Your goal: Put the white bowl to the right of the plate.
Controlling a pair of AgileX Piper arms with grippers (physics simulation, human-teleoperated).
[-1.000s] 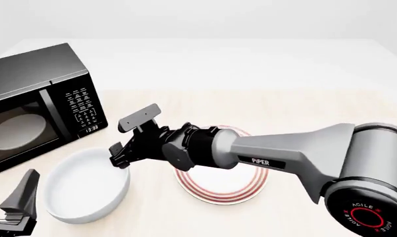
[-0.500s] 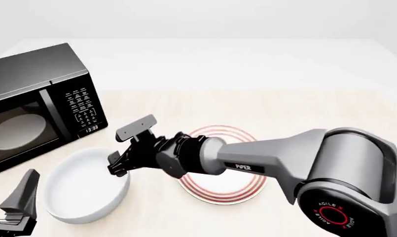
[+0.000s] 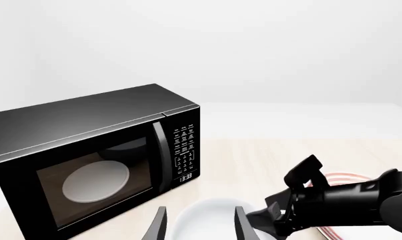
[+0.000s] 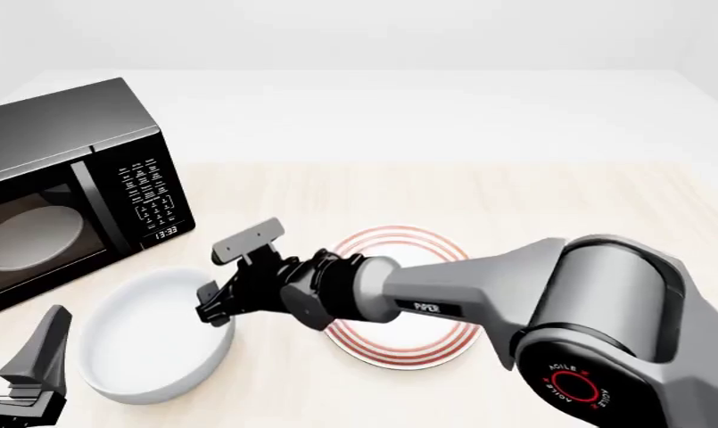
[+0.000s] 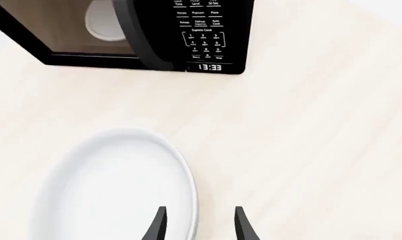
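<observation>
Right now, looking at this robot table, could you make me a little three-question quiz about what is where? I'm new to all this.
1. True or false: the white bowl already sits to the right of the plate.
2. Which arm's gripper is at the bowl's rim? A) left B) right
3. Fill in: the black appliance behind the bowl is a ____.

Key:
1. False. In the front view the bowl lies left of the plate.
2. B. The right gripper is open, straddling the rim; the left gripper hangs back, open.
3. Microwave.
</observation>
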